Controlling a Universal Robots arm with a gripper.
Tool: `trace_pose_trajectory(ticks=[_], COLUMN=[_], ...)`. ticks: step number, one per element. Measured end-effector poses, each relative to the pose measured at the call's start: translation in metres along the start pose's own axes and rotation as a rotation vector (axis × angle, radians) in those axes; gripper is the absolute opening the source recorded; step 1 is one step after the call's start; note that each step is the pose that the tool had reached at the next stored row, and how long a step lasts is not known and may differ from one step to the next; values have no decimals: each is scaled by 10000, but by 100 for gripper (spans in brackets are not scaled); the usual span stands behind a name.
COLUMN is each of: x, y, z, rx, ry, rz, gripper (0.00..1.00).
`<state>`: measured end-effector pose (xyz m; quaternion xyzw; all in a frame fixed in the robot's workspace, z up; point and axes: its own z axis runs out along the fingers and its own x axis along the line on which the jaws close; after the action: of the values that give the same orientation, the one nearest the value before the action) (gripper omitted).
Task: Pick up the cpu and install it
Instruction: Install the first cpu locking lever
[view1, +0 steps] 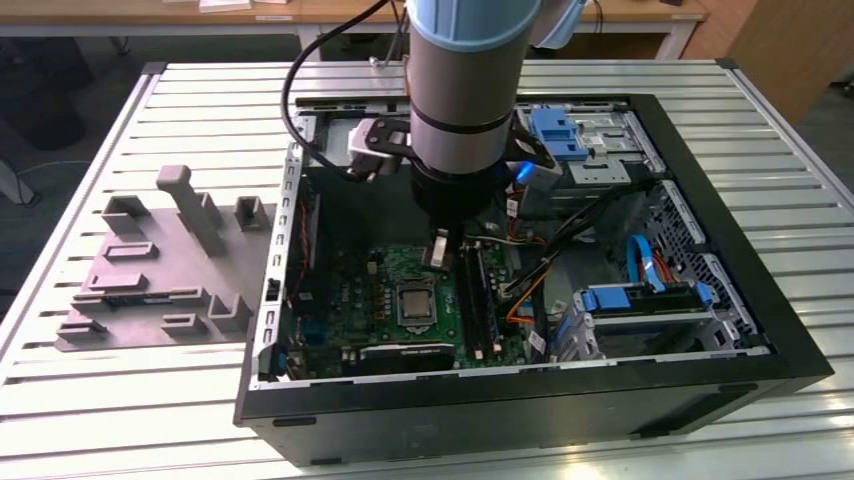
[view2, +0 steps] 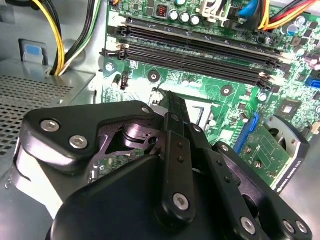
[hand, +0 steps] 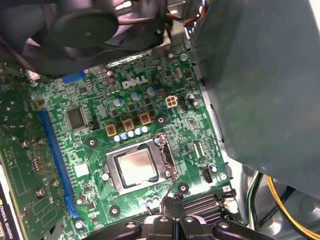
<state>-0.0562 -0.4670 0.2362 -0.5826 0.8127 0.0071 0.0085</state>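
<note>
tool (view1: 442, 250): black fingers pressed together, holding nothing, poised just above the green motherboard (hand: 90, 145) | cpu (hand: 136, 165): small flat silvery square chip, seated in the metal socket frame (hand: 112, 175), near the tool | case: open black computer case (view1: 747, 290) on slatted metal surface (view1: 120, 150)

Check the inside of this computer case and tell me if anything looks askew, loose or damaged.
Nothing stands out. The cpu lies flat and square inside the socket frame on the motherboard. The tool hangs just above the board, inside the open case. Cables run loosely across the case, without visible damage.
</note>
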Motion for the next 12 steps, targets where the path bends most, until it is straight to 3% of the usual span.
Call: trace_pose_trajectory(ticks=[4,12], x=[5,7], y=[1,2], z=[7,7], rx=[-9,-10], ry=[2,3], rz=[-429,-470], gripper=[11,11])
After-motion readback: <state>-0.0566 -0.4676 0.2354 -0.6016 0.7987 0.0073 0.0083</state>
